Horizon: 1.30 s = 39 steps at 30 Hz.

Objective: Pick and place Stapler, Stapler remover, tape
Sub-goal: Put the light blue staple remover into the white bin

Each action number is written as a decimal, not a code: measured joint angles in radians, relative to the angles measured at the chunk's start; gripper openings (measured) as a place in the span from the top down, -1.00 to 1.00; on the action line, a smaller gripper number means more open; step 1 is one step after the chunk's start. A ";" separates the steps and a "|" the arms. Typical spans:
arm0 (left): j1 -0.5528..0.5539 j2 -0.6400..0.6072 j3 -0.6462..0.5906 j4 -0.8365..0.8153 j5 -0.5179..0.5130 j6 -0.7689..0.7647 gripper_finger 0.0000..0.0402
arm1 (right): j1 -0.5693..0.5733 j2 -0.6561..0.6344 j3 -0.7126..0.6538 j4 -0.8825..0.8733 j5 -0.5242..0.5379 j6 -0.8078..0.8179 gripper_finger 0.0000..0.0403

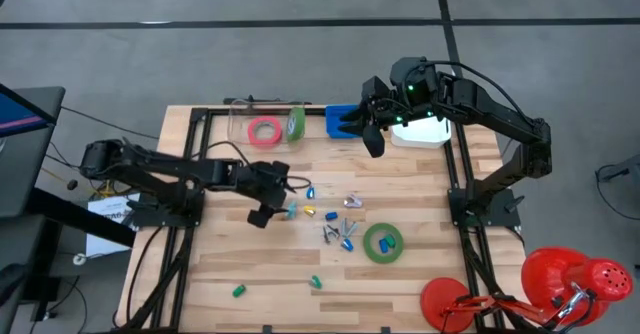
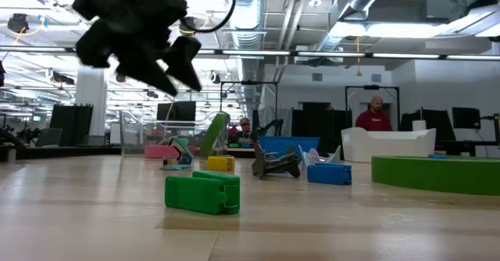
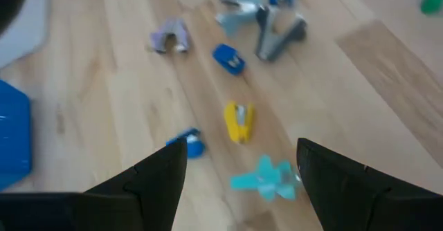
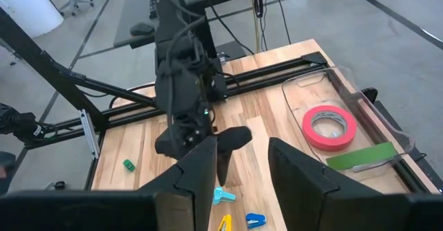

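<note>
A green stapler (image 2: pixel 203 193) lies closest on the counter (image 1: pixel 250 264). The left tool (image 3: pixel 239 165) hangs released above a turquoise piece (image 3: pixel 266 178) and a yellow stapler (image 3: pixel 239 121). The right tool (image 4: pixel 241 163), fingers parted and empty, hovers near the blue bin (image 1: pixel 340 120). Pink tape (image 1: pixel 265 131) and one green roll (image 1: pixel 296 123) sit in the clear tray (image 1: pixel 240 109); another green roll (image 1: pixel 383 243) lies on the wood.
</note>
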 joint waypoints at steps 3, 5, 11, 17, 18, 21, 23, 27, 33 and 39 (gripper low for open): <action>-0.022 0.001 -0.023 0.002 -0.040 0.062 -0.30 | 0.000 0.000 0.000 0.000 0.000 -0.002 0.38; -0.029 0.001 -0.035 0.004 -0.065 0.094 -0.30 | 0.000 0.000 0.000 0.000 0.000 -0.002 0.38; -0.029 0.001 -0.089 0.003 -0.069 0.099 -0.24 | 0.000 0.000 0.000 0.000 0.000 -0.002 0.38; -0.029 0.001 -0.127 0.019 -0.070 0.099 -0.09 | 0.000 0.000 0.000 0.000 0.000 -0.002 0.38; -0.029 0.001 -0.134 0.026 -0.070 0.099 -0.06 | 0.000 0.000 0.000 0.000 0.000 -0.002 0.38; -0.029 0.001 -0.152 0.054 -0.070 0.106 0.01 | 0.000 0.000 0.000 0.000 0.000 -0.002 0.38; -0.029 0.001 -0.160 0.068 -0.070 0.147 0.05 | 0.000 0.000 0.000 0.000 0.000 -0.001 0.38; -0.029 0.001 -0.175 0.116 -0.070 0.208 0.11 | 0.000 0.000 0.000 0.000 0.000 -0.001 0.38; -0.029 0.005 -0.194 0.161 -0.070 0.231 0.15 | 0.000 0.000 0.000 0.000 0.000 0.001 0.38; -0.029 0.005 -0.201 0.200 -0.070 0.282 0.18 | 0.000 0.000 0.000 0.000 0.000 0.002 0.38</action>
